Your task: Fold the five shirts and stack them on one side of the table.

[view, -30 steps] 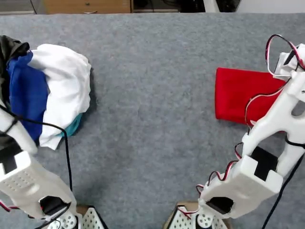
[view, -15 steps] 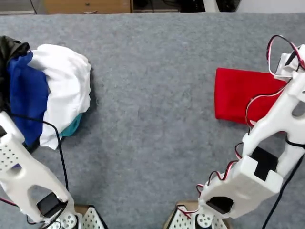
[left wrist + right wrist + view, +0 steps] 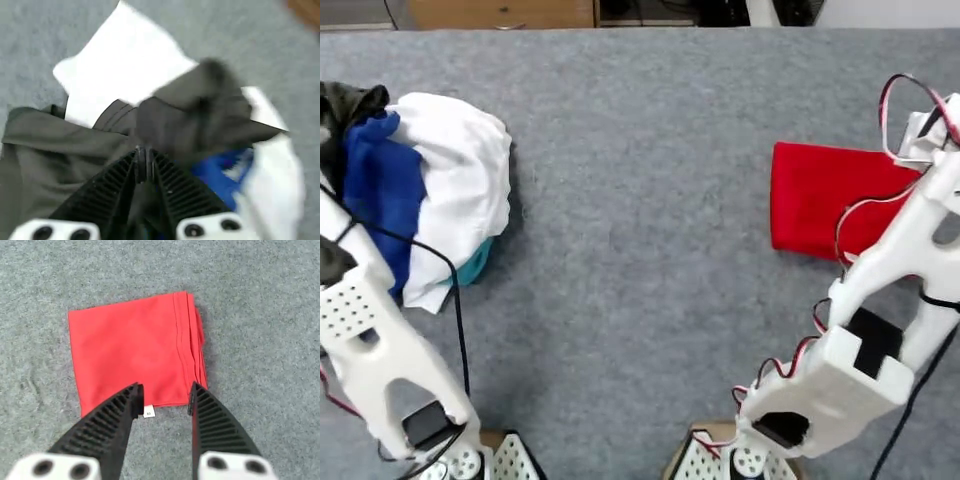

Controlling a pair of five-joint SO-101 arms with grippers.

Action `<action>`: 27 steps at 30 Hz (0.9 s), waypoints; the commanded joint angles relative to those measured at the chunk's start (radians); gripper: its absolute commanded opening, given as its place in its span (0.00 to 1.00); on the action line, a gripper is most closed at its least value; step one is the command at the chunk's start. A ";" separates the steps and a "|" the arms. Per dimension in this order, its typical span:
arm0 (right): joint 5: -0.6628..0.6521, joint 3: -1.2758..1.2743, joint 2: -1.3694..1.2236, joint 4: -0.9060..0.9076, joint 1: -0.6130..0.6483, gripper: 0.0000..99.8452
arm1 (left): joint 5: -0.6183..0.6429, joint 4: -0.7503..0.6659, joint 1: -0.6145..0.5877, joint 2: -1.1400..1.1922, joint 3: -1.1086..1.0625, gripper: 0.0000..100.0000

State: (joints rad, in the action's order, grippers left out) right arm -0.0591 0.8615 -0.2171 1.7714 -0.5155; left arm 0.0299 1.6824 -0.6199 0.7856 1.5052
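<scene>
Fingers first: the left gripper [image 3: 144, 162] is pinched tight on a fold of the dark grey shirt [image 3: 200, 120], with the cloth bunched up just past the tips. The right gripper [image 3: 165, 390] hangs with its jaws apart above the near edge of the folded red shirt [image 3: 130, 350], holding nothing.

From the high view, the red shirt lies flat on the right side of the grey table [image 3: 640, 200]. The other four are heaped at the left edge: the dark one on the far corner, the blue shirt [image 3: 380, 190] beside it, the white shirt [image 3: 460, 180] draped across, and a teal shirt [image 3: 475, 265] peeking out underneath.

I'd judge one shirt done and the second just being picked. Next I'd lift the dark shirt clear of the heap, watching that the blue one doesn't drag along, carry it to the bare middle and spread it. The right arm has to come across to take another edge.
</scene>
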 commanded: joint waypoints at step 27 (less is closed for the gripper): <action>-0.009 -0.004 0.050 0.015 0.010 0.16 | 0.061 -0.299 0.002 0.036 -0.298 0.10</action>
State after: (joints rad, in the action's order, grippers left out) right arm -0.0591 0.8585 -0.2171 1.7714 -0.5155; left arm 0.0821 1.3571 -0.6153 0.8516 1.0556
